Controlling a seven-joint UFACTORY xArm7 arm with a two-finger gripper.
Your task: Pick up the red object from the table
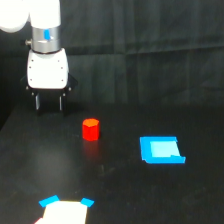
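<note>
Red object [90, 129] standing upright on black table [120, 190], apart from everything. No readable writing or brand showing anywhere. White gripper [48, 102] hanging vertically from arm, pointing down, sitting up and toward exterior view's left of red object, not touching it. 2 dark fingers [37, 102] spreading apart, holding nothing. Blue rectangle [161, 150] lying flat toward exterior view's right. White patch with blue corners [65, 212] showing at bottom edge.

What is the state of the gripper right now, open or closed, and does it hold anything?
Gripper: open and holding nothing; the red object stands apart from it on the table.
</note>
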